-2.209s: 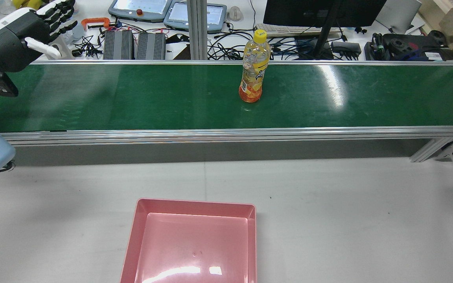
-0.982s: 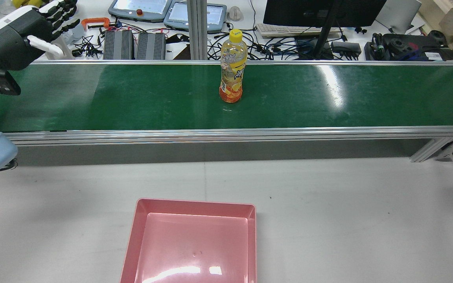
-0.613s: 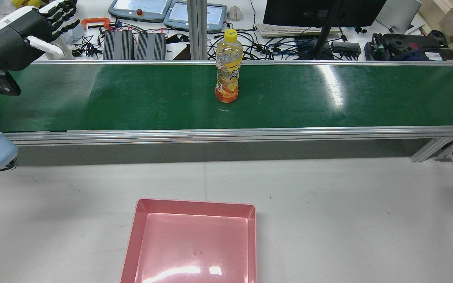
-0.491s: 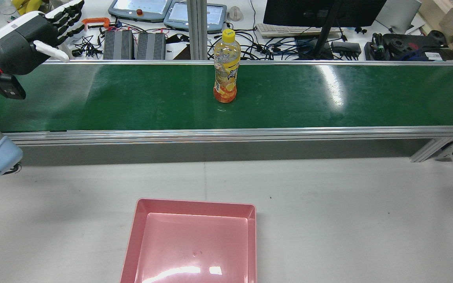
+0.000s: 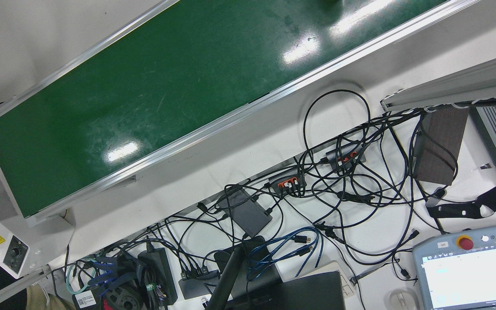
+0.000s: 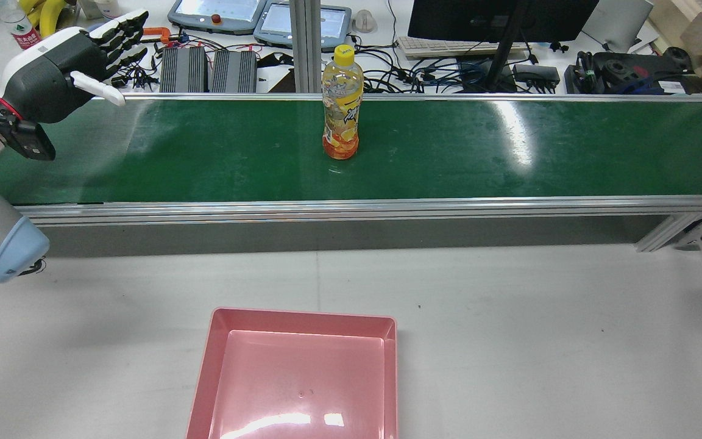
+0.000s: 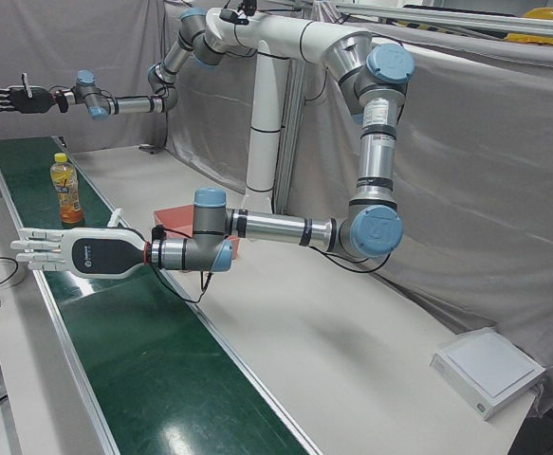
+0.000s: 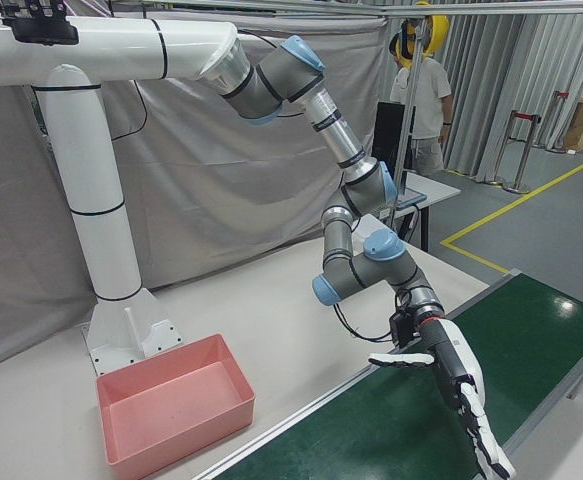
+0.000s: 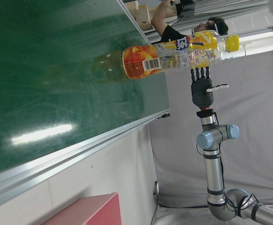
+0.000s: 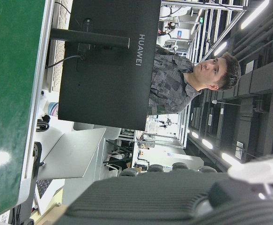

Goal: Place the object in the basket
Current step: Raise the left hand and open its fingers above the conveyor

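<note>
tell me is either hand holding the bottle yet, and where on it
Nothing is held. The bottle stands free on the green belt; the left hand is open well off to its side, and the right hand is open too.

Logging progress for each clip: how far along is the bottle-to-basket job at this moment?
Done: nothing yet. The pink basket holds nothing. In hand: no grasp. The left hand is open above the green conveyor belt, well apart from the orange drink bottle, which stands upright on the belt. Left: grasping the bottle, carrying it across and setting it in the basket.
</note>
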You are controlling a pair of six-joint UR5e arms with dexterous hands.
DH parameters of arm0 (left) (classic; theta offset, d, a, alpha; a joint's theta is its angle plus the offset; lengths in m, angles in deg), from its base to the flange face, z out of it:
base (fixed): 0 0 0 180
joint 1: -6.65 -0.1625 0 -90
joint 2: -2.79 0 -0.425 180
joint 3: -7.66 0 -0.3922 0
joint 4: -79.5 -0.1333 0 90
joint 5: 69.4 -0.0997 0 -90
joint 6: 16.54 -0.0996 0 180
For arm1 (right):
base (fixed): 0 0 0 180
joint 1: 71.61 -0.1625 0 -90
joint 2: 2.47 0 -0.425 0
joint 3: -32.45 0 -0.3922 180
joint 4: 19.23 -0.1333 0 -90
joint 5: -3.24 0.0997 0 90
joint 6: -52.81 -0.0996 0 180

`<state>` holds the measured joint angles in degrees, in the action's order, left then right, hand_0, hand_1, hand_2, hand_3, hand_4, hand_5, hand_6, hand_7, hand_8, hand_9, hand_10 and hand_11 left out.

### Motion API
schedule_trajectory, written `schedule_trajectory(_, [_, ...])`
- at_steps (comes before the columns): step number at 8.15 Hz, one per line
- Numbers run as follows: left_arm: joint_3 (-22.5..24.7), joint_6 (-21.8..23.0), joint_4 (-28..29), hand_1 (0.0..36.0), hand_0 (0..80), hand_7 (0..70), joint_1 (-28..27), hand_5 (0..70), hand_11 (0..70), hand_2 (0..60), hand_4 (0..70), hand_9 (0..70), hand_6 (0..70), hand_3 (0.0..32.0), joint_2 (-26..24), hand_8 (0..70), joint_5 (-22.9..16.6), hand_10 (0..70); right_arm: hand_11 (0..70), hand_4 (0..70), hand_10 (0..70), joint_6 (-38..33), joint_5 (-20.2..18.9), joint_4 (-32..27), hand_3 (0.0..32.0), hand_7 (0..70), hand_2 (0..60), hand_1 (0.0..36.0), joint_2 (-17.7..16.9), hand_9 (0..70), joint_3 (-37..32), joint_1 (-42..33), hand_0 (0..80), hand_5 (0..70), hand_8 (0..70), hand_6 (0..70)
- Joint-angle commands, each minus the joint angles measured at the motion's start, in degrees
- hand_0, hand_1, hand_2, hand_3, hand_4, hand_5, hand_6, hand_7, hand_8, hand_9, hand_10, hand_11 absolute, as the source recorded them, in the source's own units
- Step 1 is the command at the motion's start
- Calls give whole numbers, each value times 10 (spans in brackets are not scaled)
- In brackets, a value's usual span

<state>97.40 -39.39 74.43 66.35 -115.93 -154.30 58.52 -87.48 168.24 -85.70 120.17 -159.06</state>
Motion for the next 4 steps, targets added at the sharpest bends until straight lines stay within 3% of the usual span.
schedule_trajectory(1, [1,1,0,85,537,0,0,74,78,0,38,18,13,0,0,0,0,42,0,0,0,0,0,0,0,0,0,0,0,0,0,0,0,0,0,0])
schedule_trajectory(4, [1,2,0,85,536,0,0,75,77,0,38,15,12,0,0,0,0,41,0,0,0,0,0,0,0,0,0,0,0,0,0,0,0,0,0,0])
